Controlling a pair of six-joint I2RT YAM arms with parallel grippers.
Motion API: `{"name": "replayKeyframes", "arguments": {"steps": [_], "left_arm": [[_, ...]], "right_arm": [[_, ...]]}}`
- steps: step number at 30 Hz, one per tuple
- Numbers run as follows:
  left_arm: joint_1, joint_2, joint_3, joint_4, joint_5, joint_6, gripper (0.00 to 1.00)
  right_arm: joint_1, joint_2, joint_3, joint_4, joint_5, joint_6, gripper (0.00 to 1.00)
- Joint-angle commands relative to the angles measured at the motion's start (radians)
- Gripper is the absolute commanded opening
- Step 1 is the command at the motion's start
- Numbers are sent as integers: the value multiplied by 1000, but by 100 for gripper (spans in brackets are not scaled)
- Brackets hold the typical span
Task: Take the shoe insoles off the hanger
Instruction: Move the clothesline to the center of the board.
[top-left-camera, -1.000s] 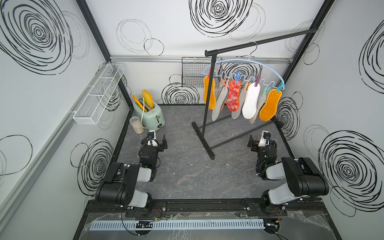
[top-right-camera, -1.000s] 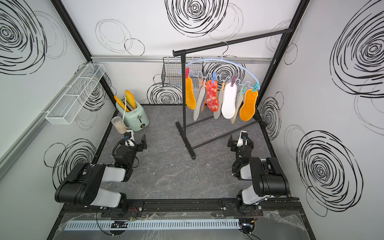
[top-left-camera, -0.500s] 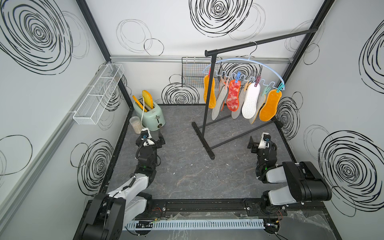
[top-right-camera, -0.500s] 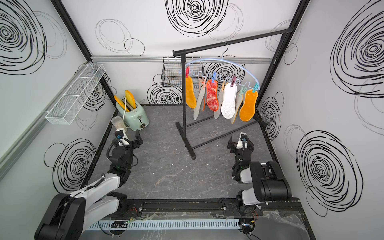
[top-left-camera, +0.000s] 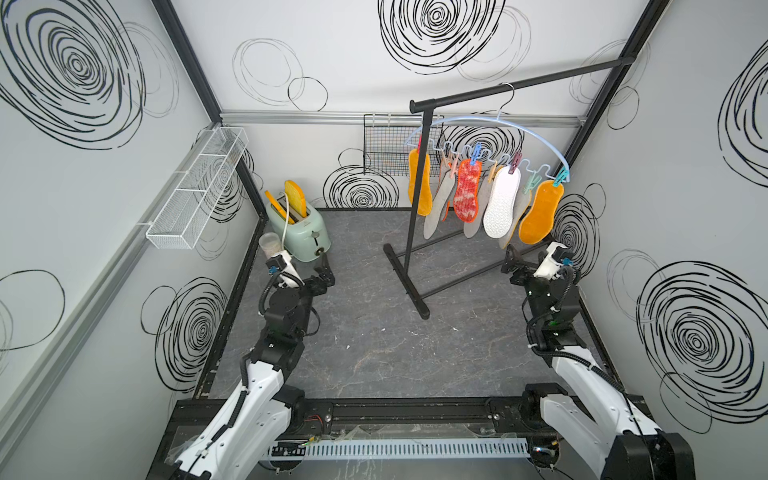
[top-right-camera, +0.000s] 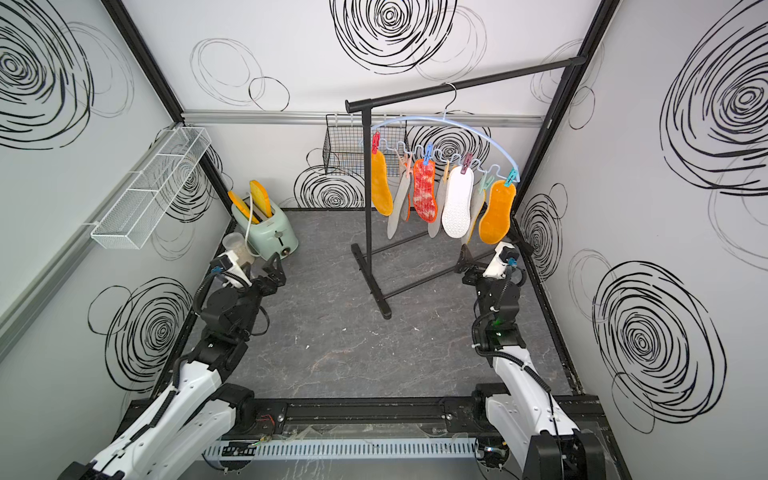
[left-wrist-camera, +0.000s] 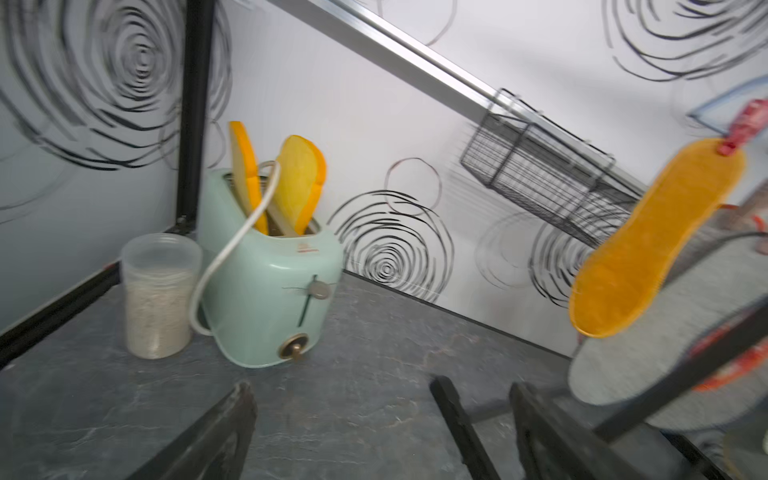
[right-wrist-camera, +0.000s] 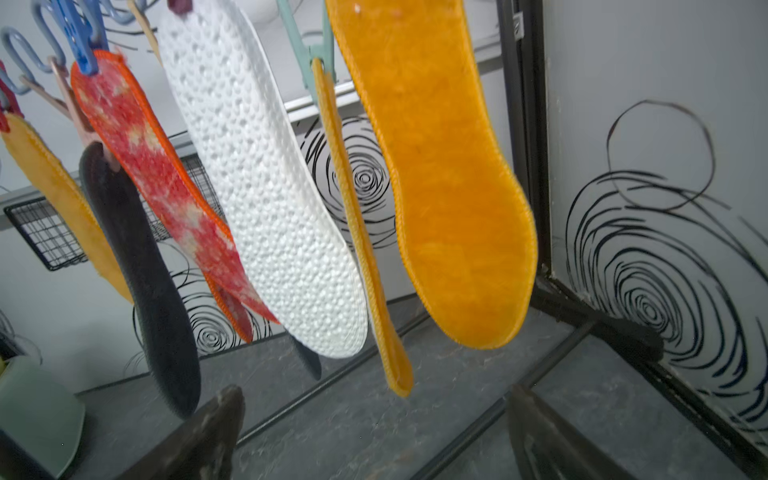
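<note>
Both arms (top-left-camera: 286, 316) have stretched forward. One white wire basket (top-left-camera: 195, 187) hangs on the swirl-painted wall (top-left-camera: 83, 166). On the grey bench (top-left-camera: 374, 353) stand one cup (top-left-camera: 270, 243) of grains and one toaster (top-left-camera: 303, 237) (two toast slabs (top-left-camera: 296, 197) inside), with the left end effector (left-wrist-camera: 382, 388) spread beside it. Past one black mesh basket (top-left-camera: 382, 153), eight shoe insoles (top-left-camera: 467, 191) hang pegged to the hanger (top-left-camera: 478, 118), the right end effector (right-wrist-camera: 374, 399) spread just below.

In a top view we are seeing the garment rack's post (top-left-camera: 413, 224) covering a strip of the orange insole (top-left-camera: 427, 199) at the nine o'clock end of the hanger (top-left-camera: 478, 119), and the grey insoles (top-left-camera: 436, 212) are hiding behind their neighbours. The pegs (top-left-camera: 515, 160) are showing too small to count. Blur is smearing the left wrist view, whose frame is cutting off the hanger and the left gripper (left-wrist-camera: 380, 399). The right wrist view is cropping the right gripper (right-wrist-camera: 376, 399) and the insoles' pegged ends.
</note>
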Motion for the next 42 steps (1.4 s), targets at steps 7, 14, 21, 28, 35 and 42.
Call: {"name": "replayKeyframes", "arguments": {"steps": [7,14,21,28,35,42], "left_arm": [[-337,317,484,-219,47,249,98],[-450,614,817,-297,2,351,96],[-431,791,1007,-323,-79,362,95],[-386,870,1091,-307,-89,374,87],[-353,947,1170,-291,-28,425,72],[-324,902,1121,-271,-29,425,46]], "right_arm": [[31,-115,-88,-175,-124,54,97],[35,-133,-86,-199,-152,46,97],[38,-139,-92,-214,-177,45,97],[40,-129,-97,-209,-188,45,97],[41,-107,-101,-209,-196,45,97],[44,-102,-108,-202,-201,46,97]]}}
